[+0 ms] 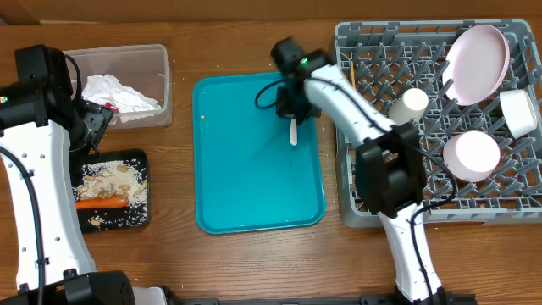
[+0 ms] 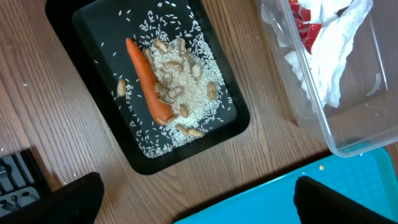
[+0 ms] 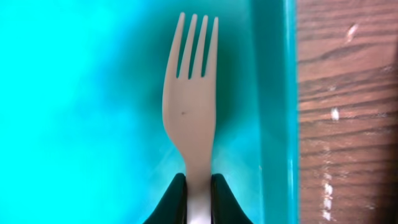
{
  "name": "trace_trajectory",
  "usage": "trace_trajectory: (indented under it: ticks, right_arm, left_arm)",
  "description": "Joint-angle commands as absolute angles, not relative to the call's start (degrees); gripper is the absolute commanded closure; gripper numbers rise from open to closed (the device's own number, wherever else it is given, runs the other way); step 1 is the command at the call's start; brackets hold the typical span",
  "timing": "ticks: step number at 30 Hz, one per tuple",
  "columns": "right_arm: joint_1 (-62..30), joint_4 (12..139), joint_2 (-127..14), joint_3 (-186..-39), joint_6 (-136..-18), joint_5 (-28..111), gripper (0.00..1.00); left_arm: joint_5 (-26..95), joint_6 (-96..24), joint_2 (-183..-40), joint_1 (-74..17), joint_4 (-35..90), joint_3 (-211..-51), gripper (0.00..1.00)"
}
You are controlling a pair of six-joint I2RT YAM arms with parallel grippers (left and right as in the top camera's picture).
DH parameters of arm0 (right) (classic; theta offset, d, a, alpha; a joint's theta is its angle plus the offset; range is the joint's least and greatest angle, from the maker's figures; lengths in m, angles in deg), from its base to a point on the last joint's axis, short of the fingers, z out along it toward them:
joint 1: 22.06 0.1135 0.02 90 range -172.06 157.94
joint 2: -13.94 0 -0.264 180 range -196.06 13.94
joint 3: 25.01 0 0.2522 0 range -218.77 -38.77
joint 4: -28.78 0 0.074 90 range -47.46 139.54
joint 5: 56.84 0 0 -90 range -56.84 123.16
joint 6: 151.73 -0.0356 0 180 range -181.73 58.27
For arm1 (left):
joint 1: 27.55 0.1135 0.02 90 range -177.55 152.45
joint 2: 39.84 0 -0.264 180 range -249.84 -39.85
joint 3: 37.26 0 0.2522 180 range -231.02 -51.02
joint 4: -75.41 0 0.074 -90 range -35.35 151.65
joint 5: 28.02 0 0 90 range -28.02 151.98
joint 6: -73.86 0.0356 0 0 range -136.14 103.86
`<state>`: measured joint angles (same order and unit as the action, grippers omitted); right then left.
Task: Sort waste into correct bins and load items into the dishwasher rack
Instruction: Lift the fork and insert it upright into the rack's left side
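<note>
overhead / right claw point(image 1: 293, 119): clamped on the white plastic fork point(image 1: 293, 134), over the far-right part of the teal rectangular serving tray point(image 1: 254, 203)
overhead / rack: the big grey plastic grid dishwasher rack point(image 1: 351, 216) sits just right of the teal tray on the brown wooden bench point(image 1: 254, 267)
overhead / dishes: all in the rack. The round pink plate point(image 1: 476, 52) leans in the far corner, with a white bowl point(image 1: 472, 154), a pale pink bowl point(image 1: 518, 113) and the small white cup point(image 1: 409, 105) on its side. The thin wooden chopstick point(image 1: 351, 72) is by the left wall.
overhead / bins: the clear rectangular plastic tub point(image 1: 161, 63) at far left holds crumpled white paper napkins point(image 1: 114, 91). The shallow black rectangular tray point(image 1: 140, 222) nearer the robot holds the orange carrot point(image 1: 102, 202) and pale rice-like scraps point(image 1: 114, 176).
left wrist / left claw point(image 2: 198, 190): fingers spread wide with nothing between them, hanging over the black tray
left wrist / waste: the carrot lies right against the rice heap, and a red shiny wrapper point(image 2: 303, 25) is tucked in beside the napkins in the tub
right wrist / fork: handle pinched between the two dark fingertips, tines pointing away, close along the teal tray's raised edge. Honestly can't tell if it touches the tray floor.
right wrist / bench: a few pale specks on the wood past that edge
</note>
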<state>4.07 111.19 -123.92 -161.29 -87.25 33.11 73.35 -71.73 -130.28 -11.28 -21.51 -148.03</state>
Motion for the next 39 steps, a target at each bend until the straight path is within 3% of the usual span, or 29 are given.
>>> trace_trajectory:
  ticks: [1, 9, 14, 22, 23, 25, 29, 37, 39]
  right_arm:
    - [-0.28, 114.35, -117.41, -166.84, -79.97, 42.13, 0.96]
    - [-12.95, 120.21, -111.16, -170.99, -73.44, 44.84, 0.96]
    - [-20.43, 119.64, -110.37, -170.71, -65.74, 55.33, 0.96]
    - [-21.63, 113.09, -110.59, -164.68, -63.41, 55.14, 0.96]
    - [-21.35, 112.28, -110.59, -163.69, -63.41, 55.14, 0.92]
    - [-20.74, 110.90, -110.66, -162.03, -63.43, 55.12, 0.66]
    - [-20.60, 108.89, -111.29, -160.98, -66.60, 52.45, 0.59]
    - [-20.52, 112.48, -110.66, -161.79, -66.66, 53.80, 0.58]
    - [-20.63, 115.21, -109.63, -162.69, -66.68, 53.80, 0.53]
  left_arm:
    - [73.99, -72.74, -130.50, -11.08, -21.64, -147.99, 0.00]
    - [73.99, -72.74, -130.50, -11.08, -21.64, -147.99, 0.00]
    - [73.99, -72.74, -130.50, -11.08, -21.64, -147.99, 0.00]
    - [73.99, -72.74, -130.50, -11.08, -21.64, -147.99, 0.00]
    - [73.99, -72.74, -130.50, -11.08, -21.64, -147.99, 0.00]
    - [73.99, -72.74, -130.50, -11.08, -21.64, -147.99, 0.00]
    - [73.99, -72.74, -130.50, -11.08, -21.64, -147.99, 0.00]
    - [73.99, -72.74, -130.50, -11.08, -21.64, -147.99, 0.00]
    - [73.99, -72.74, -130.50, -11.08, -21.64, -147.99, 0.00]
